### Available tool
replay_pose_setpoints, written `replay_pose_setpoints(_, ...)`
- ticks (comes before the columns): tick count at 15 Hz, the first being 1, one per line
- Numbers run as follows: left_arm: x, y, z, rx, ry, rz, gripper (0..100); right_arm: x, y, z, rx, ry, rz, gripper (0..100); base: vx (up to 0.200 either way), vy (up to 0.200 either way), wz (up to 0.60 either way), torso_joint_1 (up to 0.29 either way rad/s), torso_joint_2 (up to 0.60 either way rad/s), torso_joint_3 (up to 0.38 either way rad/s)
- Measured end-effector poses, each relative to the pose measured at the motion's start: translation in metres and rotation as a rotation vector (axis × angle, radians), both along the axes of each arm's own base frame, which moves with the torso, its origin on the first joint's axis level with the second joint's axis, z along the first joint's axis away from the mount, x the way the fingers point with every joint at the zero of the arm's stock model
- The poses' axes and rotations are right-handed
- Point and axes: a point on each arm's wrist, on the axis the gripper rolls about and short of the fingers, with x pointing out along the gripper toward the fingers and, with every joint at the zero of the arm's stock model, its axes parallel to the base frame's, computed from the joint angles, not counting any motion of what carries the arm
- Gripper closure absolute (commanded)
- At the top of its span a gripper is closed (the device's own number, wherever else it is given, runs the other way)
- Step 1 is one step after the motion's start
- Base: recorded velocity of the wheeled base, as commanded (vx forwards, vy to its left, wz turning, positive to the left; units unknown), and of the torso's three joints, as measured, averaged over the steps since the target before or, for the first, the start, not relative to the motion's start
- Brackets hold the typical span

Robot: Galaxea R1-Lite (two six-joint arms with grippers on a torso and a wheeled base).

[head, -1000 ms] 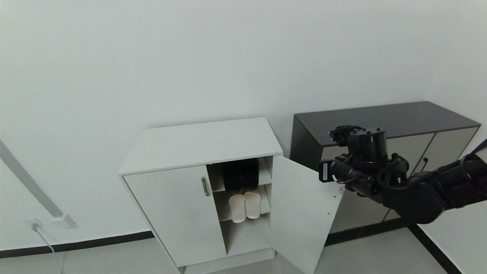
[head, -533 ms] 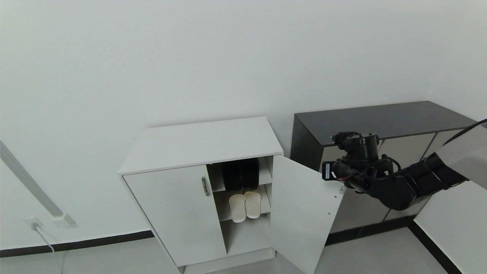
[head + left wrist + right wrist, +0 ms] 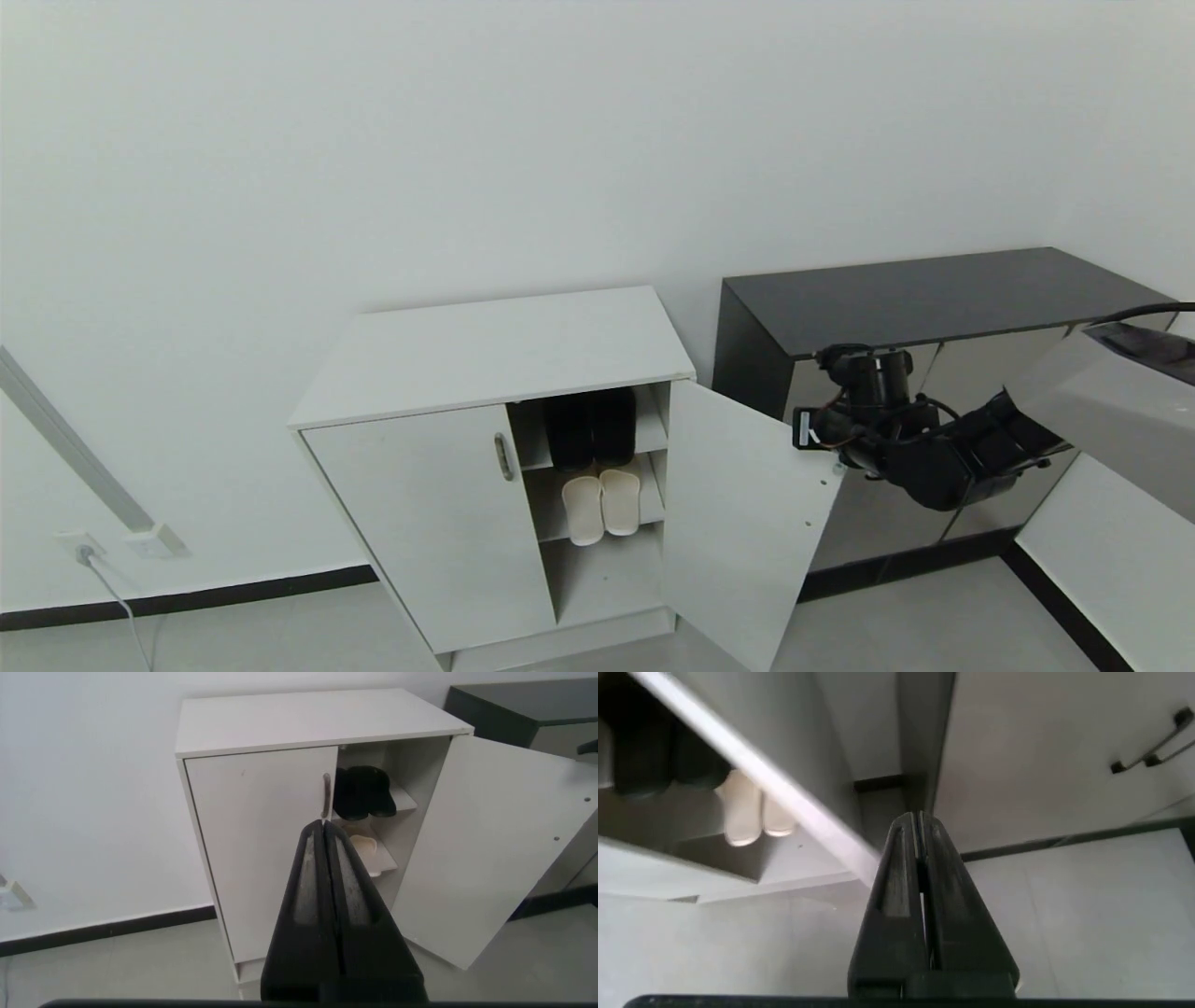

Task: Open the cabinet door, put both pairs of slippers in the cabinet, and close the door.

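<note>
The white cabinet [image 3: 485, 355] stands against the wall with its left door [image 3: 439, 523] closed and its right door [image 3: 738, 523] swung open towards me. Black slippers [image 3: 590, 427] sit on the upper shelf and white slippers [image 3: 602, 504] on the shelf below. My right gripper [image 3: 814, 435] is at the open door's outer edge, on its back side, near the top corner. In the right wrist view this gripper [image 3: 921, 826] is shut and empty, its tips close to the door's edge [image 3: 775, 784]. My left gripper [image 3: 323, 831] is shut and empty, held back from the cabinet, in line with the left door's handle [image 3: 324, 798].
A dark sideboard [image 3: 934, 289] with grey doors stands right of the cabinet, close behind the open door. A white surface [image 3: 1120, 560] fills the lower right corner. A wall socket with a cable [image 3: 82, 551] is at the far left. Bare floor lies before the cabinet.
My right arm has stretched farther out and lowered a little, staying at the door's outer edge. The door's angle looks unchanged.
</note>
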Motion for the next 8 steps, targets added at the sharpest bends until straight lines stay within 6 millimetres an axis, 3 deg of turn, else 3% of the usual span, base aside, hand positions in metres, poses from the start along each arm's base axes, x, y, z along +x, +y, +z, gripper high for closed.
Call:
replay_pose_setpoints(4,0.0,0.0,0.0,0.0,0.0,0.003,100,0.004,-0.004,-0.01,-0.007,0.014,-0.01,100,0.0,0.0,0.0,0.0,0.0,0.0)
replay_pose_setpoints(8,0.0,0.0,0.0,-0.001,0.0,0.005,100,-0.013,0.013,-0.013,-0.024,0.041,0.036,100,0.0,0.0,0.0,0.0,0.0,0.0)
